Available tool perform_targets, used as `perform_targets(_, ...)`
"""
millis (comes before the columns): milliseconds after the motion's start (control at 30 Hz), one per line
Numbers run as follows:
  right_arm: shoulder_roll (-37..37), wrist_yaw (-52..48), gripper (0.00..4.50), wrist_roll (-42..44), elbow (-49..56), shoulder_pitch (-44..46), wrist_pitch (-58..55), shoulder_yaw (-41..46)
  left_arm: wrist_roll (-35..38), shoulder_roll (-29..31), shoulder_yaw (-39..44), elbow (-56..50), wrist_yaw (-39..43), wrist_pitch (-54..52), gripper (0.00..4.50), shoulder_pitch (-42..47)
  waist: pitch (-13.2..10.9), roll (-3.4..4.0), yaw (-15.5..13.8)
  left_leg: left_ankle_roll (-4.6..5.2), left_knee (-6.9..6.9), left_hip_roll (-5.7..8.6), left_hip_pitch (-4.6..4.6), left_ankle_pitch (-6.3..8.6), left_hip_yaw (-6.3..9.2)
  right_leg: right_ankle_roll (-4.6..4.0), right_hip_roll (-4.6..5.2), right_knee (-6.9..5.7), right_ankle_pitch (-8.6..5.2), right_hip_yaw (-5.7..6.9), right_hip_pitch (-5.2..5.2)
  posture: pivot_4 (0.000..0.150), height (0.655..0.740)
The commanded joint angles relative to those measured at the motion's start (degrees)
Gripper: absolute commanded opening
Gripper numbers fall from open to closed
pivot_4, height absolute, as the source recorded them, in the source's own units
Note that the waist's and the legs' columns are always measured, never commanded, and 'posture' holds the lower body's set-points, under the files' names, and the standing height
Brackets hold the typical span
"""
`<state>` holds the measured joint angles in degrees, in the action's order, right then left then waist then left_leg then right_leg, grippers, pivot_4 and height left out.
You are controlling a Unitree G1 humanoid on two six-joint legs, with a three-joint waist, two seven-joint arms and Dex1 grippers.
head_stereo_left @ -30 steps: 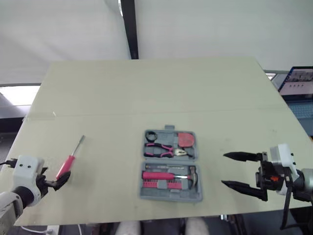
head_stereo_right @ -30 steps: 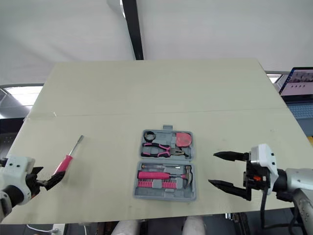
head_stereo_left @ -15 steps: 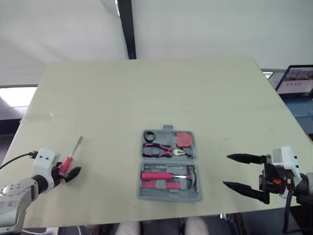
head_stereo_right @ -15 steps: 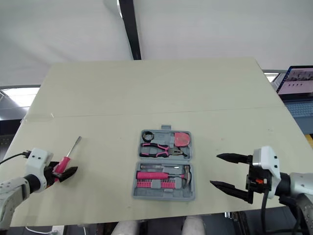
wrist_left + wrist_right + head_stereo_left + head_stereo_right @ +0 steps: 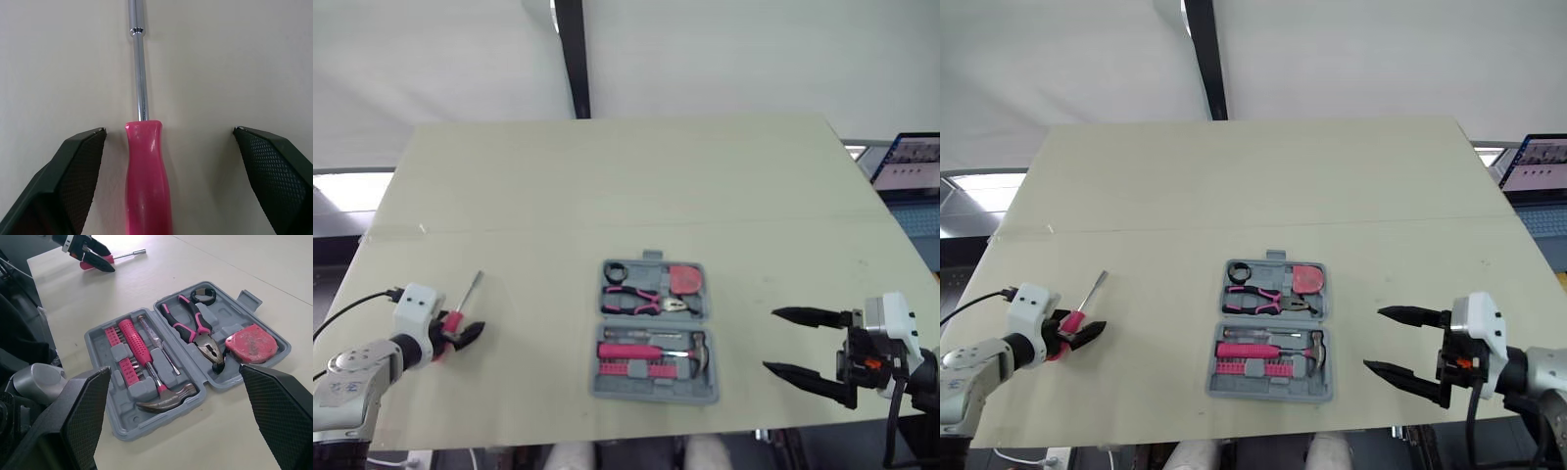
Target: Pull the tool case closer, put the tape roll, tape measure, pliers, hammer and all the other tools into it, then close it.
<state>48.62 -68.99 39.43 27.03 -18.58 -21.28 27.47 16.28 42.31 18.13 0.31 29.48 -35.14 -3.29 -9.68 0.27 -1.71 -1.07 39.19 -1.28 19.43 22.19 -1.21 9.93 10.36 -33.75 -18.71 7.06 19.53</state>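
Clearly the pickup of the pink screwdriver (image 5: 146,166) is in hand: the left gripper (image 5: 465,333) straddles its handle, fingers spread, so next they must close and carry it to the open tool case (image 5: 651,393), beside which the right gripper (image 5: 771,341) hangs wide open.

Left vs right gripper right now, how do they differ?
The left gripper straddles the handle of the pink screwdriver; the right gripper has nothing between its fingers. The left gripper sits well to the left of the tool case; the right gripper hovers just to its right, fingers pointing toward it. Both are open and gripping nothing.
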Motion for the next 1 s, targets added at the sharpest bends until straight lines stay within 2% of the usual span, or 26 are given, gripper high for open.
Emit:
perform_targets(33, 0.3, 0.5, 4.5, 0.9, 1.8, 0.2, 0.2, 1.7, 0.0, -0.6, 0.2, -1.7, 0.3, -1.6, 3.65, -1.8, 0.0, 0.0, 0.1, 0.0, 0.0, 0.0, 0.0, 0.0, 0.0, 0.0, 0.0, 0.0, 0.0, -0.01, 0.0, 0.15, 0.74)
perform_targets(100, 0.5, 0.5, 4.5, 0.8, 1.4, 0.7, 0.2, 1.3, 0.1, -0.9, 0.9, -2.8, -0.2, -2.3, 2.68, -2.9, 0.0, 0.0, 0.2, 0.0, -0.01, 0.0, -0.01, 0.0, 0.0, 0.0, 0.0, 0.0, 0.0, 0.0, 0.01, 0.15, 0.74)
perform_targets(367, 0.6, 0.4, 4.5, 0.5, 0.7, 2.0, 0.0, 0.6, 0.4, -2.0, 2.0, -5.6, -0.7, -4.1, 2.68, -4.9, 0.0, 0.0, 0.3, 0.0, -0.03, 0.0, -0.01, 0.0, -0.03, 0.0, 0.0, 0.01, 0.0, -0.03, 0.03, 0.15, 0.74)
perform_targets(400, 0.6, 0.3, 4.5, 0.4, 0.7, 2.0, 0.0, 0.6, 0.6, -2.1, 2.0, -5.8, -0.6, -4.3, 2.11, -5.0, 0.0, 0.0, 0.3, 0.0, -0.03, 0.0, -0.01, 0.0, -0.03, 0.0, 0.0, 0.02, 0.0, -0.04, 0.03, 0.15, 0.74)
perform_targets(533, 0.7, 0.2, 4.5, 0.3, 0.6, 1.9, 0.0, 0.7, 0.3, -2.2, 1.8, -6.4, -0.5, -4.3, 0.58, -5.4, 0.0, 0.0, 0.3, 0.0, -0.03, 0.0, -0.01, 0.0, -0.05, 0.0, 0.0, 0.02, 0.0, -0.05, 0.03, 0.15, 0.74)
perform_targets(800, 0.5, -1.3, 4.5, 1.5, 1.0, 0.4, 0.2, 1.8, -1.6, -0.5, -0.9, -8.5, 1.9, -0.1, 0.59, -5.0, 0.0, 0.0, 0.1, 0.0, -0.03, 0.0, -0.01, 0.0, -0.05, 0.0, 0.0, 0.03, 0.0, -0.06, 0.02, 0.15, 0.74)
perform_targets(1000, 1.2, -3.0, 4.5, 3.0, 0.6, -0.4, -0.4, 1.9, -1.8, 7.4, -9.7, -19.3, 16.2, 7.9, 0.59, -4.6, -0.1, -0.19, 0.1, 0.0, -0.02, -0.01, 0.02, 0.0, -0.05, 0.0, -0.01, 0.05, 0.0, -0.06, 0.03, 0.15, 0.74)
